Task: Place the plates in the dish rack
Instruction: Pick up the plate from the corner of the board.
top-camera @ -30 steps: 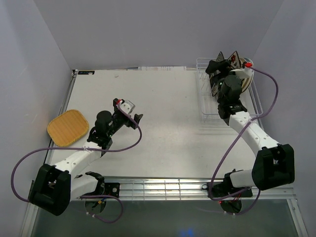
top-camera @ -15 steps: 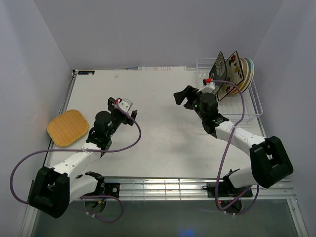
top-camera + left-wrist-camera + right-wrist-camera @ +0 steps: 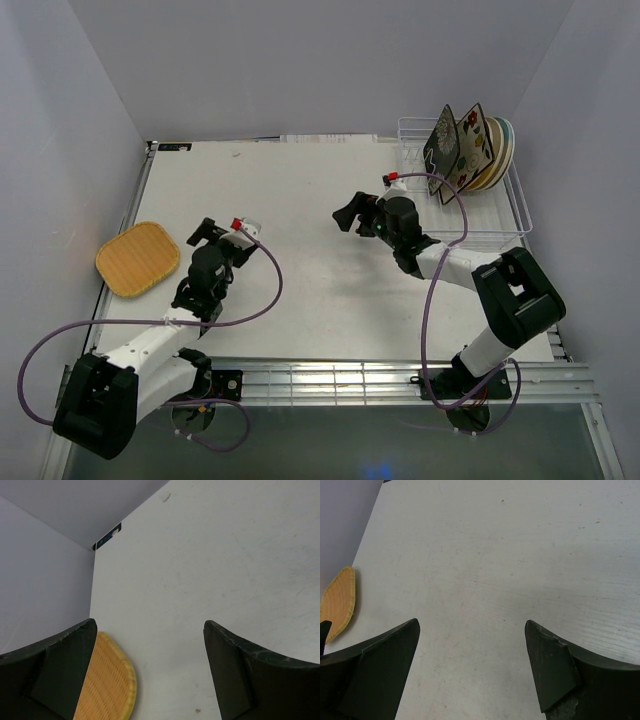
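One orange-yellow plate (image 3: 138, 259) lies outside the dish rack (image 3: 523, 212); our left claw (image 3: 150, 625) and right claw (image 3: 472, 623) gape empty. We judge the left claw should take it.

Open table (image 3: 320, 190) stretches between the orange-yellow plate (image 3: 138, 259) at left and the dish rack (image 3: 500, 222) far right.

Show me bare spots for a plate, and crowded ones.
Bare: the far table strip between orange-yellow plate and dish rack, and the middle between the left arm and right arm. Crowded: the rack's far end, holding plates.
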Controlling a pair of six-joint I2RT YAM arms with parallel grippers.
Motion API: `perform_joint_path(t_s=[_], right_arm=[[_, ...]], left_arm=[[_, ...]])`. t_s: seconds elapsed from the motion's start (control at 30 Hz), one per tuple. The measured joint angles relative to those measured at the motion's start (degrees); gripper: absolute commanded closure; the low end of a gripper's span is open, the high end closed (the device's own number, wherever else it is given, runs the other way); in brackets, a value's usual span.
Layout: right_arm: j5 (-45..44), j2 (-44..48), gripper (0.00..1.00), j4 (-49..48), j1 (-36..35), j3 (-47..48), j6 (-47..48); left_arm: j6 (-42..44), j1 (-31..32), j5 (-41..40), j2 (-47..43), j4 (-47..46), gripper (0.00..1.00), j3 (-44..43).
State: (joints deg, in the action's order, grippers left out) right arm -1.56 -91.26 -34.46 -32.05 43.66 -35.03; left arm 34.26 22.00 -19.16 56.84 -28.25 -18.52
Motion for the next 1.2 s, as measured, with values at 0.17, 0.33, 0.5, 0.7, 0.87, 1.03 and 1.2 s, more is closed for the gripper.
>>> perform_joint_path(t_s=[0.17,0.33,0.5,0.7,0.87,1.03,1.2], right_arm=[[0.3,-0.1,0.08,-0.3,0.0,0.2,0.8],[1.6,-0.5,0.08,-0.4,0.0,0.5,1.0],[2.6,-1.2,0.08,-0.5,-0.1,0.9,1.0],[3.3,-1.6,0.08,-0.7,-0.2,0.9,1.0],[4.2,-2.6,0.08,-1.0,-0.2,1.9,0.9],[5.2,-3.4,0.07,-1.7,-0.2,2.7,0.9],[5.4,-3.5,0.07,-1.7,-0.2,2.8,0.8]], left_arm=[[6.2,-1.6,-6.9,-2.8,0.4,0.02,4.9],[11.2,-6.7,-9.7,-4.5,1.2,0.02,6.5],[13.4,-11.8,-9.4,-4.3,4.8,0.03,6.4],[15.3,-13.4,-8.9,-3.7,8.5,0.02,7.5],[16.3,-14.7,-8.6,-1.1,9.4,0.02,8.6],[17.0,-17.7,-7.1,2.0,9.3,0.02,8.6],[18.1,-21.2,-5.0,5.5,8.1,0.02,8.6]])
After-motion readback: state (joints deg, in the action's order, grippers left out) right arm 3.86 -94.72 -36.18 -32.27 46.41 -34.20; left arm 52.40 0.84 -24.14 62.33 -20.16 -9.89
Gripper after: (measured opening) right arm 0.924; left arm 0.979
